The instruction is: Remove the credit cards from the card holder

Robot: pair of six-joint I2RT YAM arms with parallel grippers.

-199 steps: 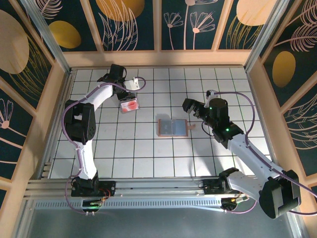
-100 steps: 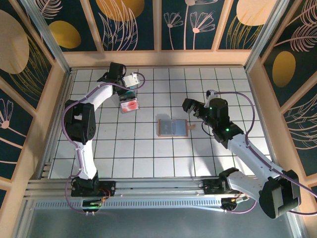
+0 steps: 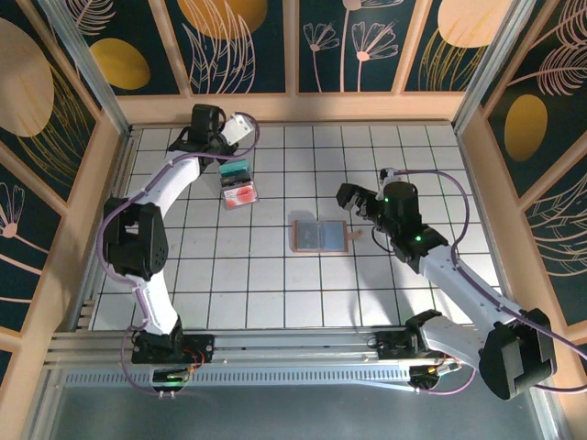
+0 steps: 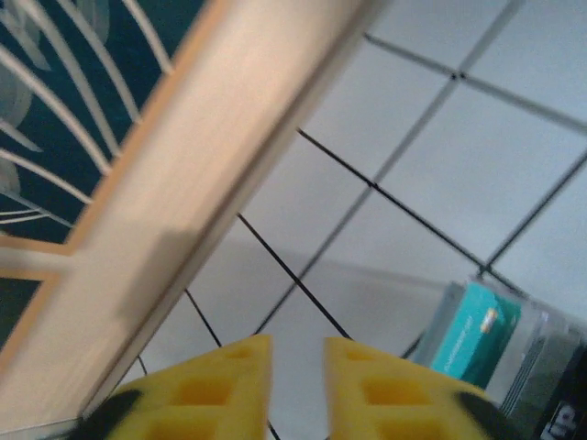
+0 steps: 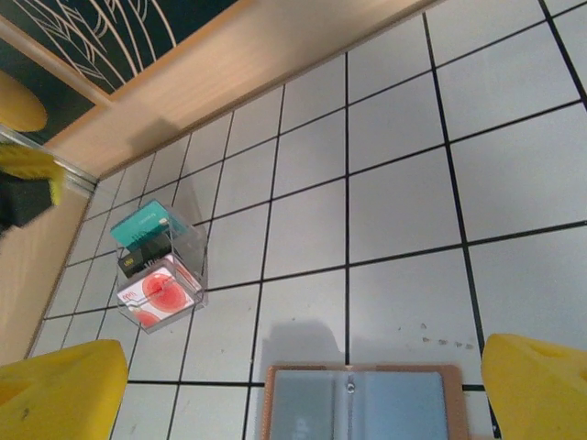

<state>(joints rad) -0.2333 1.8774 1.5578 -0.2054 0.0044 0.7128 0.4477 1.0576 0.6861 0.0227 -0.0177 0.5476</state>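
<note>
Seen from above, the left pincer was placed near the back wall, just beside the teal card and red-and-white card. The card holder lay open mid-way across the bench, with the right pincer near it.

At the left wrist, narrowly parted fingers were seen holding nothing.

At the right wrist, jaws were spread wide and empty above the card holder. Its pockets would best be checked before any grip.

One open folding card holder, pinkish-brown outside, grey-blue inside. Three thin plastic cards: one teal-green card, one black card, one white card with red circles. Two white robot arms: left arm, right arm.
</note>
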